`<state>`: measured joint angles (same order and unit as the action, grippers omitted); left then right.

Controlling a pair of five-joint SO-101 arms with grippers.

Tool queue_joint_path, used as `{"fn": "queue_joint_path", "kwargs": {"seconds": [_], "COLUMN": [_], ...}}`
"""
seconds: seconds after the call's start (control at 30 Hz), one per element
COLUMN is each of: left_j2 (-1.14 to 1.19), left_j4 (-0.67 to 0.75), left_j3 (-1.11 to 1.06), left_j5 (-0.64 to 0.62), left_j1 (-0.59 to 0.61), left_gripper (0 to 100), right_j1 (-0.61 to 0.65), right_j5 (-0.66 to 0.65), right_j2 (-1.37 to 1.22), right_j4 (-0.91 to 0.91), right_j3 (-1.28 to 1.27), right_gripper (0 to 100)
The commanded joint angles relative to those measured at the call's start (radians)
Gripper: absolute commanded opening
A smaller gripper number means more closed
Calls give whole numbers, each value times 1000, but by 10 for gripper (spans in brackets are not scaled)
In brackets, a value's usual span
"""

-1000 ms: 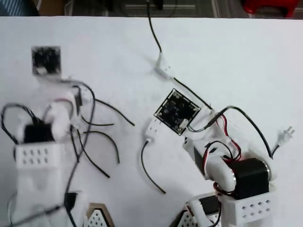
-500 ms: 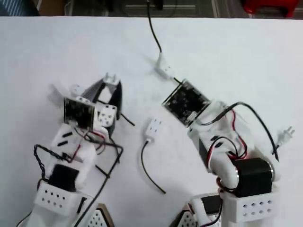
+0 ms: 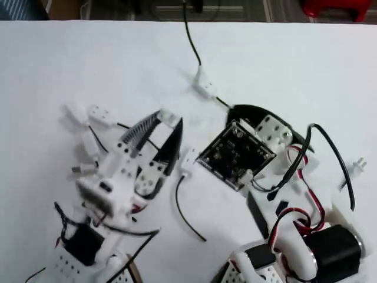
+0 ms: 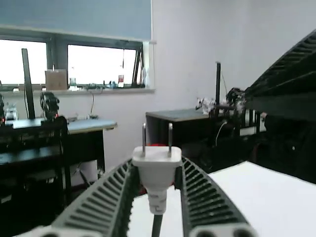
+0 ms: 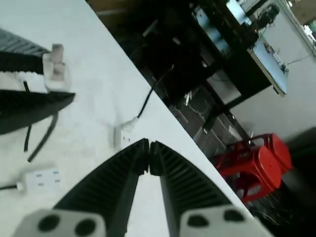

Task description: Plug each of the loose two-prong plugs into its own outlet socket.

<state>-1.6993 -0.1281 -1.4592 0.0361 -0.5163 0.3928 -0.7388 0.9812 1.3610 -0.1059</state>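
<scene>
Sockets dot the white bench (image 3: 294, 59): centre socket (image 3: 190, 159), cabled socket (image 3: 204, 84) at its 12 o'clock, third socket (image 3: 99, 114) out at 10 o'clock. Left jaws pinch a two-prong plug (image 4: 156, 168), prongs poking past the tips, just beside the centre socket. Right jaws pressed together, empty. Loose plug (image 3: 356, 167) lies at 3 o'clock

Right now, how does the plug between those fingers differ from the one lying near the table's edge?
The held plug is clamped between the fingers of the left gripper; the loose plug lies free on the table. The held plug is near the table's middle, close to a socket; the loose plug is out by the right arm. Both are white with two prongs and dark cords.
</scene>
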Motion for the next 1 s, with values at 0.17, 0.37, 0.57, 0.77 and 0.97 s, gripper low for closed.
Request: {"fn": "queue_joint_path", "kwargs": {"seconds": [0.17, 0.37, 0.57, 0.77, 0.97], "left_j2": [-127, -127, -127, -125, -124], "left_j4": [28, 256, 506, 539, 523], "left_j3": [21, -23, -143, -149, -158], "left_j5": [117, 183, 187, 181, 181], "left_j1": [-7, -4, 44, 71, 64], "left_gripper": [23, 23, 23, 23, 23], "right_j1": [254, 489, 541, 644, 659], "right_j5": [130, 133, 173, 172, 172], "right_j2": [-255, -476, -535, -533, -542], "right_j4": [159, 363, 358, 358, 358], "right_j3": [486, 796, 867, 868, 890], "right_gripper": [19, 19, 19, 19, 19]}}
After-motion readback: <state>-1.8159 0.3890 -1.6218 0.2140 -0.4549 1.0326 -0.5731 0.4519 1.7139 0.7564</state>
